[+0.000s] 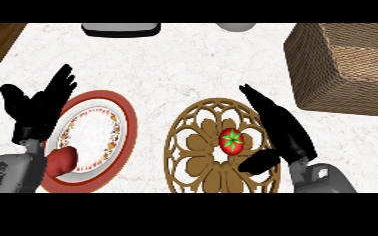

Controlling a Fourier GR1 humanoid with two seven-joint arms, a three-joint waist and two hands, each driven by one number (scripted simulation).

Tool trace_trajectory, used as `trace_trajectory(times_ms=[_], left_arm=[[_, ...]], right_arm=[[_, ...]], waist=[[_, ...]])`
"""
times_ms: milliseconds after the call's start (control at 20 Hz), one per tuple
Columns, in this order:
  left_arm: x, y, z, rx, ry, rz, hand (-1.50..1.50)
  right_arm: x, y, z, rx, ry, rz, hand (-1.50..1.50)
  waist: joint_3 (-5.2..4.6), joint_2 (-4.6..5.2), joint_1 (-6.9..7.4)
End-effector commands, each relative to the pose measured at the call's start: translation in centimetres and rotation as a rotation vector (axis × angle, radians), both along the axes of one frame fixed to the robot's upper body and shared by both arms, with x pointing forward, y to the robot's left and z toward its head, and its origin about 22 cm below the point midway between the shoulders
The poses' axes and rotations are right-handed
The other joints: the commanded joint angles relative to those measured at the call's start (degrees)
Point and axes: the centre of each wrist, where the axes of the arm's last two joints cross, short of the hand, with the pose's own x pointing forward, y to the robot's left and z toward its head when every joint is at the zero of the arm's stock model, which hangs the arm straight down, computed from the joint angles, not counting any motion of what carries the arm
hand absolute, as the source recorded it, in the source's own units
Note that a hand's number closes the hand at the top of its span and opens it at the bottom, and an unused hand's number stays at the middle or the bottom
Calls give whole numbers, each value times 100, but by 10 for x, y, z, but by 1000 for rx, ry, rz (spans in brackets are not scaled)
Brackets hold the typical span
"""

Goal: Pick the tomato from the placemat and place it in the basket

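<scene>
On placemat [193, 155]: one tomato [232, 141]

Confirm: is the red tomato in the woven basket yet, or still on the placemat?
Still on the placemat: the red tomato sits at the centre of the round brown openwork placemat, apart from the brown woven basket.

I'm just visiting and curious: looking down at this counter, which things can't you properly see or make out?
- Basket: head view, cut off by the right edge; its inside bottom is hidden by its walls.
- Grey objects at the top, one flat, one rounded: cut off, unidentifiable.
- Red item on the plate: unclear what it is.
- Placemat: right side hidden behind the right hand.
</scene>
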Motion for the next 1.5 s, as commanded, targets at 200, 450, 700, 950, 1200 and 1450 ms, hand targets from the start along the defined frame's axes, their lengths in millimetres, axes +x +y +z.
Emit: trace_trajectory(times_ms=[200,450,700,950,1200,1450], left_arm=[[-17,2,2,-9,14,8,0],[-14,-4,1,0,6,-11,0],[-1,5,-12,4,1,5,0],[-11,-23,15,-18,-6,8,0],[1,-9,-1,-3,-1,-13,0],[5,3,-9,-8,1,3,0]], right_arm=[[-17,-9,-13,75,6,65,-150],[-18,1,-13,61,12,79,-150],[-24,14,-27,-16,2,39,-150],[-14,14,-43,-59,10,30,-150],[-14,35,-51,-198,33,149,150],[-6,43,-53,-172,5,129,150]], waist=[[1,-3,4],[0,-1,1],[-1,1,-8],[2,-4,19],[0,1,21],[-1,3,-4]])
